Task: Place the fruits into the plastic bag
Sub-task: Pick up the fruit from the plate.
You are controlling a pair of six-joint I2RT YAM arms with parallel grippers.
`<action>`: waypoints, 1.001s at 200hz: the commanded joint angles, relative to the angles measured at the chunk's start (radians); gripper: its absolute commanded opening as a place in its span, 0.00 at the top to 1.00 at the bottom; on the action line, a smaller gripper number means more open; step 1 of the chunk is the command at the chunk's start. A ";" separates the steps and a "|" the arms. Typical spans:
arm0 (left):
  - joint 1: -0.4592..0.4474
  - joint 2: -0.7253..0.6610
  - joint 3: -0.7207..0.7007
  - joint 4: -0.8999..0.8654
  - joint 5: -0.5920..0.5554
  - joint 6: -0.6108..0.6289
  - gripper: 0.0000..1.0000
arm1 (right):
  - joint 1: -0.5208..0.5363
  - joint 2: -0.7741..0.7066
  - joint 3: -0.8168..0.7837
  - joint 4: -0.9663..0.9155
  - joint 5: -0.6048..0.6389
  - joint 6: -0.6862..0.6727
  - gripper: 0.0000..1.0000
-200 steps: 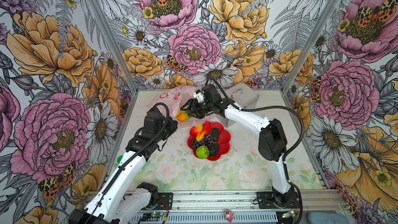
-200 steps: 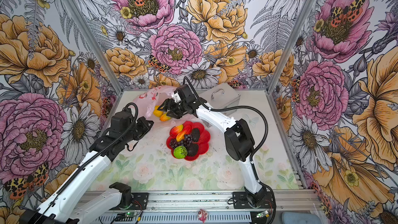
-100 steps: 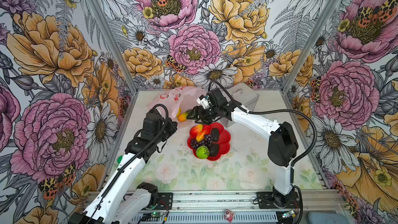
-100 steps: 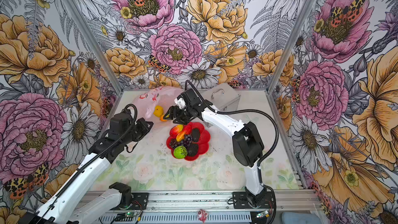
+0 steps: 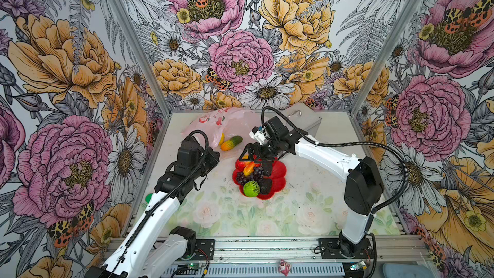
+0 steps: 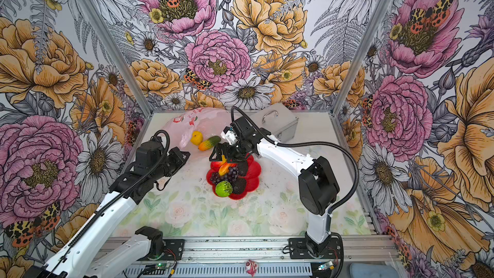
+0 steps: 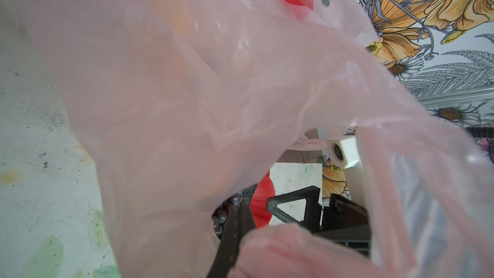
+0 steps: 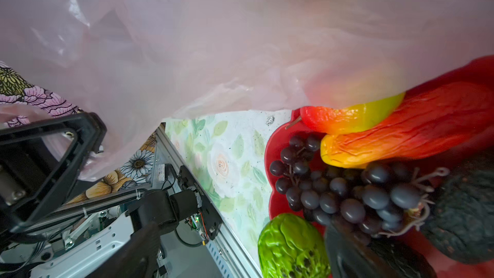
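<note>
Where L arm ends: L gripper (image 5: 213,156) clamped on plastic bag (image 5: 211,123) rim.
R gripper (image 5: 256,157): jaws wide, empty, over dish (image 5: 280,168) far edge.
Dish: mangoes (image 5: 250,168) x2, grapes (image 5: 248,175), lime (image 5: 251,188), avocado (image 5: 266,184) inside.
Bag mouth: lemon (image 6: 196,138) & long fruit (image 5: 231,143) touching, on film.

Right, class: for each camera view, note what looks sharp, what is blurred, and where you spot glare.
Left wrist view: the translucent pale-pink plastic bag fills the frame, soft and close, with small white glints. Right wrist view: the purple grape bunch is sharp; bag film hazes the red-yellow mango. Both top views: evenly lit, sharp, soft shadows.
</note>
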 commanded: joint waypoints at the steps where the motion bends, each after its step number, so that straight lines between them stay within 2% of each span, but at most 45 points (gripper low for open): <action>1: 0.008 -0.012 -0.009 0.022 0.016 -0.014 1.00 | 0.012 -0.052 -0.020 -0.068 0.066 -0.087 0.01; 82: 0.005 -0.014 -0.013 0.023 0.010 -0.025 1.00 | 0.091 -0.077 -0.069 -0.168 0.148 -0.216 0.00; 200: -0.026 0.000 -0.006 0.027 -0.016 -0.034 1.00 | 0.211 0.041 0.014 -0.270 0.272 -0.281 0.01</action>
